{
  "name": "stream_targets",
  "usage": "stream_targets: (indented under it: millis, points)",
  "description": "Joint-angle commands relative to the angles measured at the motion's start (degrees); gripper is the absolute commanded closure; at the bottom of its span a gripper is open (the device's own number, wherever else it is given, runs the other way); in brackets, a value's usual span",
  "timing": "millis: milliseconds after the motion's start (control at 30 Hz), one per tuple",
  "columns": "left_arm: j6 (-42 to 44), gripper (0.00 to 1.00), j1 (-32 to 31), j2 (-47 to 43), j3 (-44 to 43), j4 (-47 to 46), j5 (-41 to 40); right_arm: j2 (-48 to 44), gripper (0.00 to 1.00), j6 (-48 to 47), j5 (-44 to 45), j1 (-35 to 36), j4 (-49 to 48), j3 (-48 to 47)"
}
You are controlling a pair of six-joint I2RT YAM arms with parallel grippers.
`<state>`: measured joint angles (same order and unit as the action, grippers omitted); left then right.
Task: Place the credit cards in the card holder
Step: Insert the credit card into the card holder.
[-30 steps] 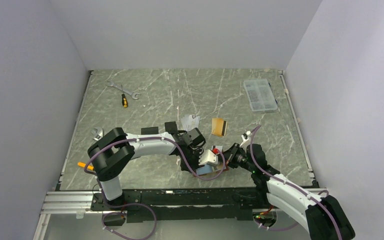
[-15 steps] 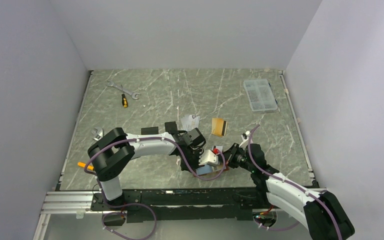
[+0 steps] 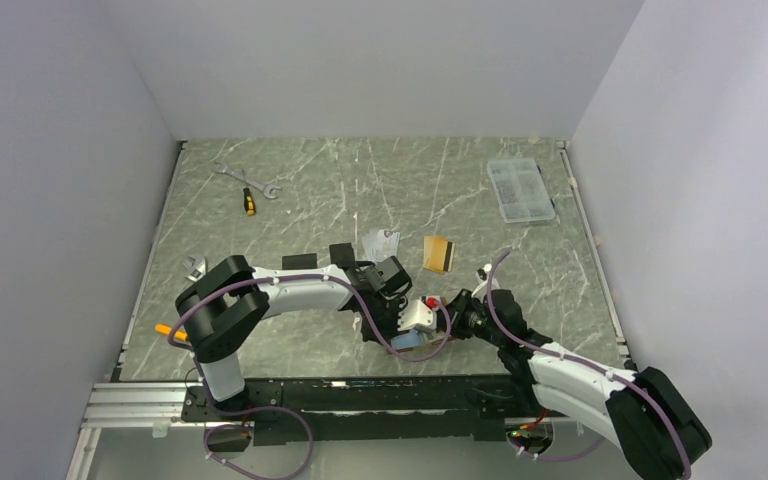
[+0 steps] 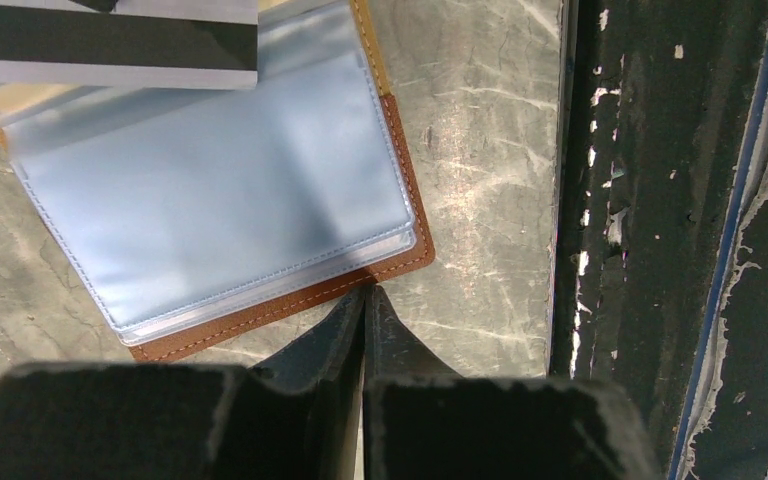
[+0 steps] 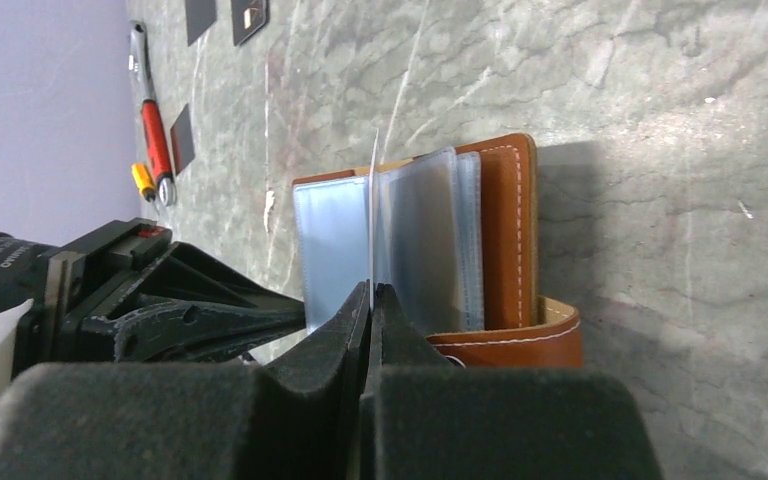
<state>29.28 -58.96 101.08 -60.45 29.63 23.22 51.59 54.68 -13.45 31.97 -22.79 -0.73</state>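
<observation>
The tan card holder [image 4: 290, 305] lies open near the table's front edge, its blue-grey sleeves [image 4: 220, 190] facing up. My left gripper [image 4: 365, 296] is shut, with its tips resting on the holder's brown near edge. My right gripper [image 5: 371, 292] is shut on a silver-grey credit card with a black stripe [image 4: 110, 45]. That card shows edge-on [image 5: 372, 200] between the holder's plastic sleeves [image 5: 420, 240]. An orange card [image 3: 438, 253], a pale card [image 3: 380, 242] and two black cards [image 3: 300, 262] [image 3: 341, 253] lie loose behind the arms.
A clear compartment box [image 3: 520, 188] stands at the back right. A wrench [image 3: 245, 180] and a screwdriver [image 3: 249, 202] lie at the back left, another wrench [image 3: 195, 266] by the left arm. The black rail [image 4: 660, 240] runs just beside the holder.
My right arm has moved left toward the holder with the card in its grip. The left gripper has stayed on the holder's edge.
</observation>
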Motion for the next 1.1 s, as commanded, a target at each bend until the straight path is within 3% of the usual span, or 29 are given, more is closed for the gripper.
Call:
stream_targets:
  millis: [0, 233, 800, 1067]
  points:
    - [1.0, 0.91, -0.3, 2.4, 0.9, -0.3, -4.3, -2.9, 1.00, 1.1, 0.2, 0.7, -1.1, 7.3]
    - [1.0, 0.93, -0.3, 2.5, 0.4, 0.0, -4.3, -5.3, 1.00, 1.5, -1.4, 0.7, 0.9, 8.6]
    - [1.5, 0.95, -0.2, 2.6, 0.0, 0.1, -5.5, 3.5, 1.00, 1.8, -3.9, 1.1, -3.9, 8.3]
    - [2.2, 0.97, 0.9, 3.2, -0.6, 0.6, -6.9, 8.4, 1.00, 4.3, -3.2, 4.7, -3.0, 7.3]
